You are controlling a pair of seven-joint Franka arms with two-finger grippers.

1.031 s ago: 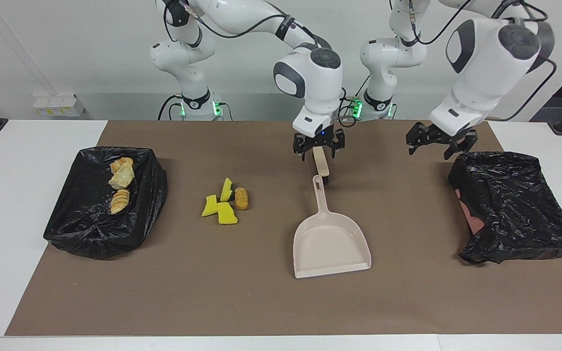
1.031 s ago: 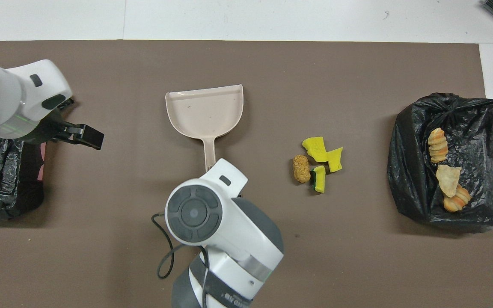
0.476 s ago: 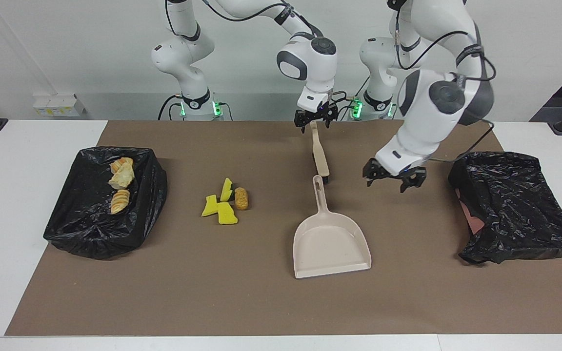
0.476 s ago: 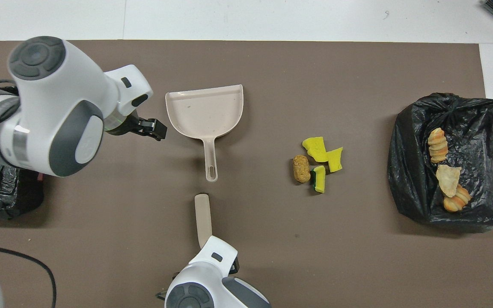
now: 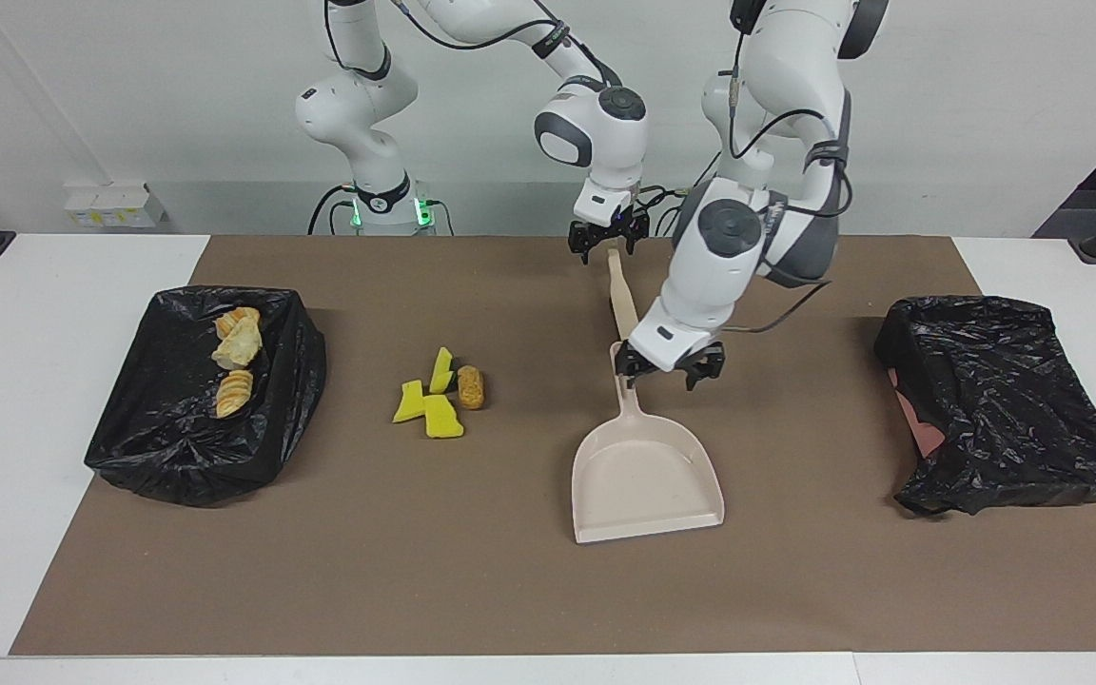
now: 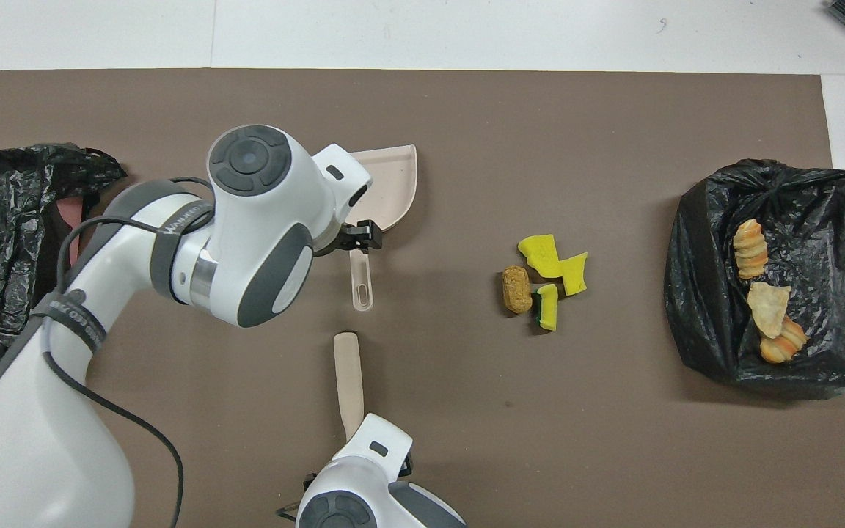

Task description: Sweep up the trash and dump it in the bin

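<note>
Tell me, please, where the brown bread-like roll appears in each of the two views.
Facing view: brown roll lies on the mat, at the picture's left of centre, beside the yellow wedges.
Overhead view: roll at the right of centre.
Shared landmark: the beige dustpan.

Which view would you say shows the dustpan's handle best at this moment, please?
The facing view: the dustpan's handle shows nearly whole, with the left gripper over its upper end. In the overhead view the left arm covers the handle's joint with the pan, but the rest of the handle shows.
</note>
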